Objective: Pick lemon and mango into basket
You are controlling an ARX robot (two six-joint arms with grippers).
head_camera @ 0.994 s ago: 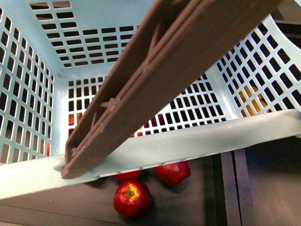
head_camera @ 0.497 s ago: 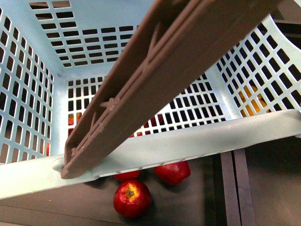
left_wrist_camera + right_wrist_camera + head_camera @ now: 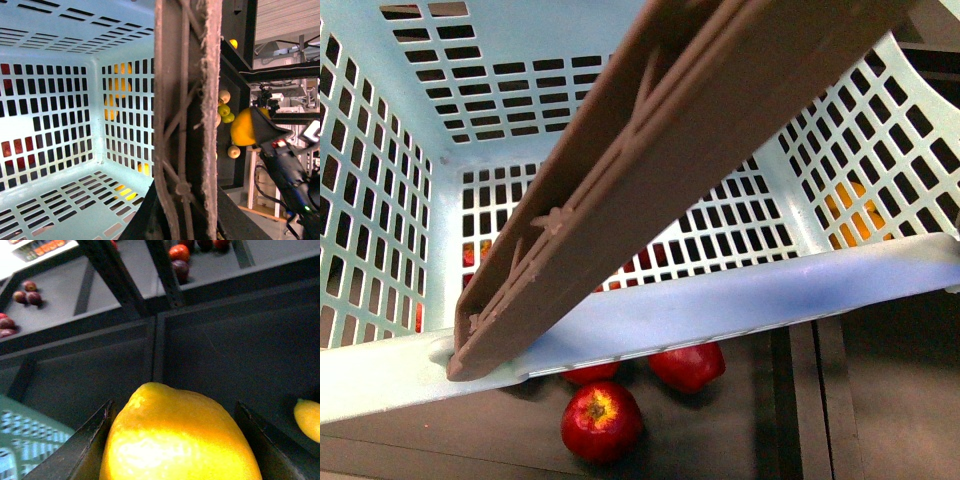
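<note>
The light teal basket (image 3: pixel 390 250) fills the front view, hanging in the air, with its brown handle (image 3: pixel 650 170) slanting across it. My left gripper (image 3: pixel 187 215) is shut on that handle (image 3: pixel 185 100); its dark jaws stand on either side of the bar. My right gripper (image 3: pixel 174 412) is shut on the yellow lemon (image 3: pixel 175 440), which fills the gap between the fingers. In the left wrist view the lemon (image 3: pixel 244 127) and the right gripper (image 3: pixel 262 129) are outside the basket, beside the handle. Orange-yellow fruit (image 3: pixel 855 215) shows through the basket's slots; I cannot tell if it is the mango.
Three red apples (image 3: pixel 601 420) lie on a dark shelf below the basket. A yellow fruit (image 3: pixel 309 419) is cut off at the edge of a dark bin under the right gripper. Red and dark fruits (image 3: pixel 179 257) lie on farther shelves. A basket corner (image 3: pixel 25 440) shows nearby.
The basket has shifted very slightly in the front view. Nothing else has visibly changed.
</note>
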